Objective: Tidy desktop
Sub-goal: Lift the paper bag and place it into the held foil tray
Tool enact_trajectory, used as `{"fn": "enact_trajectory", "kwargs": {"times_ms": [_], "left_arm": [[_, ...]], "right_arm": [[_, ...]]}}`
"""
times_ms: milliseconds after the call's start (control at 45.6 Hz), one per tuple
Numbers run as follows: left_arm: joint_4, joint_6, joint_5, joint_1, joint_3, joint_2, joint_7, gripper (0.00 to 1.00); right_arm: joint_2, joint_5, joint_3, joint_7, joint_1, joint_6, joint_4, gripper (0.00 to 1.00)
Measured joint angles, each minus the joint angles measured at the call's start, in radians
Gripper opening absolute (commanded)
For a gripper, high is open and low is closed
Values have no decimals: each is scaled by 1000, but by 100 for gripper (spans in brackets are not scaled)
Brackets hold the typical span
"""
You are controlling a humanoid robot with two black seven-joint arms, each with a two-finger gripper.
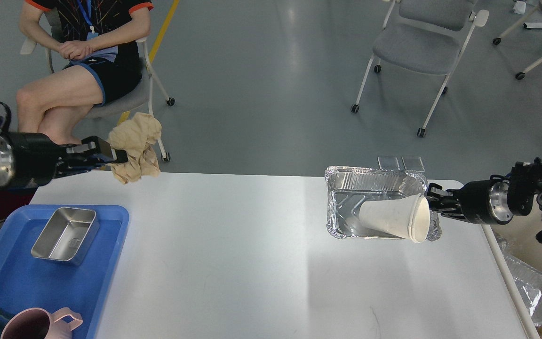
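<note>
The desktop (261,263) is a wide white tabletop filling the lower view. My left gripper (111,154) is shut on a crumpled brown paper (135,146) and holds it high above the table's far left corner. A foil tray (370,190) sits at the table's right, with a white paper cup (395,217) lying on its side in it, mouth to the right. My right gripper (433,202) is at the foil tray's right rim beside the cup's mouth; its fingers look dark and I cannot tell them apart.
A blue tray (7,278) at the left front holds a steel pan (65,233) and a pink mug (40,324). A seated person (78,61) is beyond the far left corner. Chairs (421,47) stand behind. More foil trays (532,287) lie below the table's right edge.
</note>
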Motion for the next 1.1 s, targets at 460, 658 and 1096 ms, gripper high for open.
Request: {"fn": "enact_trajectory", "kwargs": {"times_ms": [460,658,1096], "left_arm": [[15,-72,-94,0,-177,-11,16,1],[25,-4,-39,-71,-146,-317,18,1],[406,94,340,-155,-89,-1053,7,3]], "right_arm": [[1,0,1,0,-1,0,0,0],[2,0,1,0,-1,0,3,0],[2,0,8,0,-1,0,3,0]]}}
